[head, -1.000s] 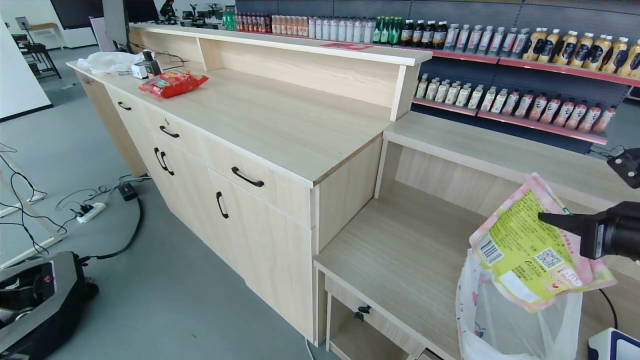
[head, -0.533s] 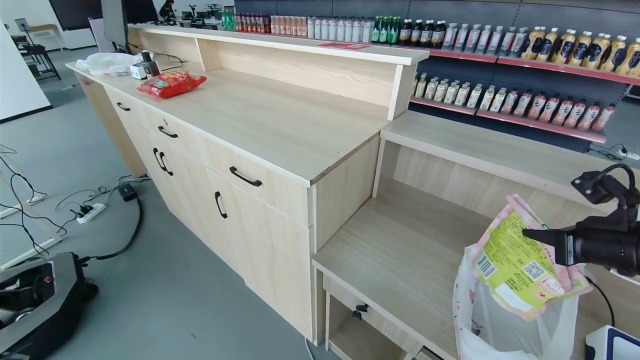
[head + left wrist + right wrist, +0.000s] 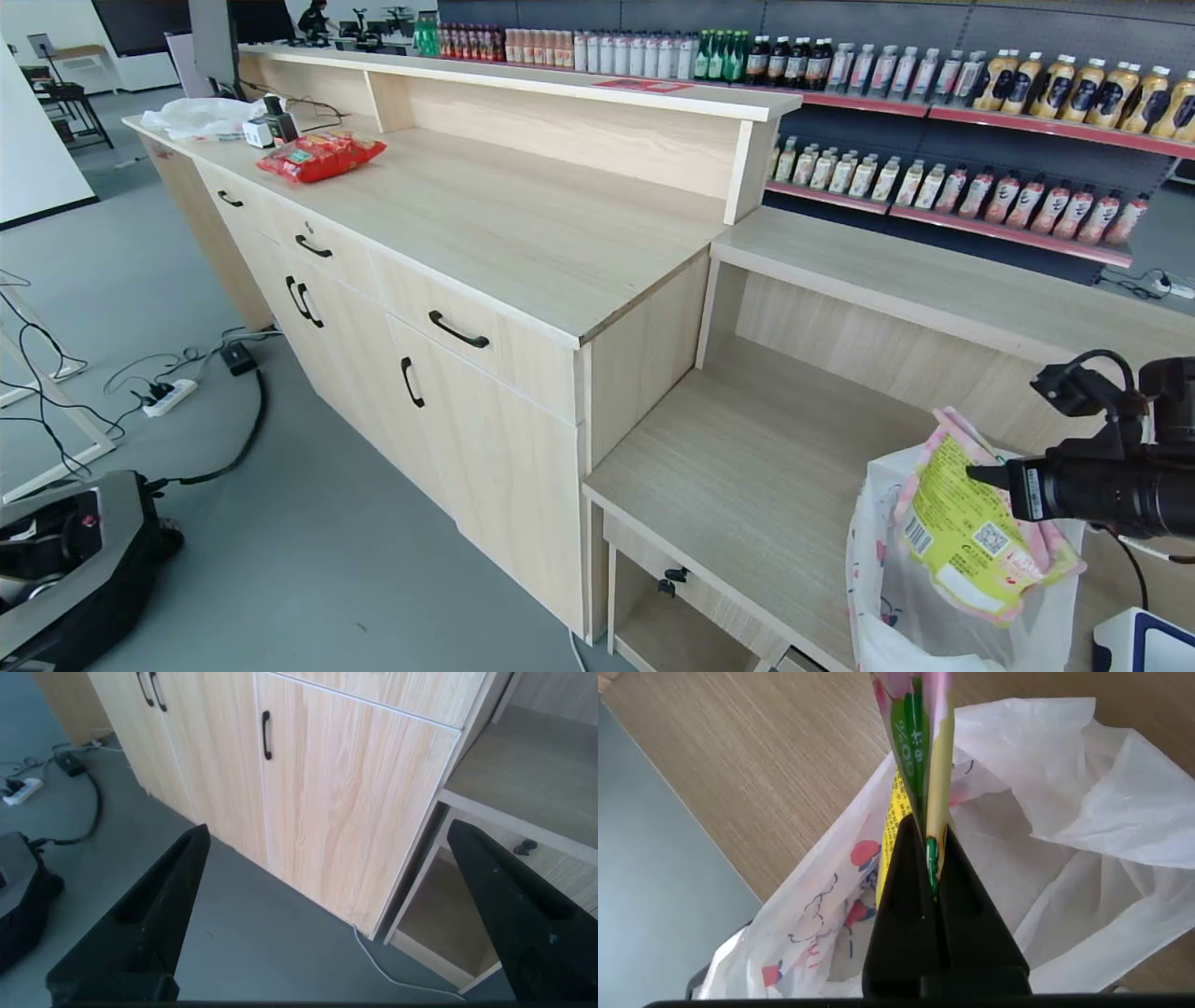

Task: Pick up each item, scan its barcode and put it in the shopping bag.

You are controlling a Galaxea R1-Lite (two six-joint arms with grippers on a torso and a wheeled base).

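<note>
Snack pkt (image 3: 920,728) in jaws over bag (image 3: 1083,803)

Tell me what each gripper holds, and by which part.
Right gripper: the packet, pinched at its edge between shut fingers, at the bag's mouth. Left gripper: nothing, open.

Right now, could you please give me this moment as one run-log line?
step: bagging | right gripper: shut on snack packet at shopping bag mouth | left gripper: open, empty | red packet: on counter

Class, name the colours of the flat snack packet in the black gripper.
Snack packet: yellow-green with pink border; clearest in head view.
</note>
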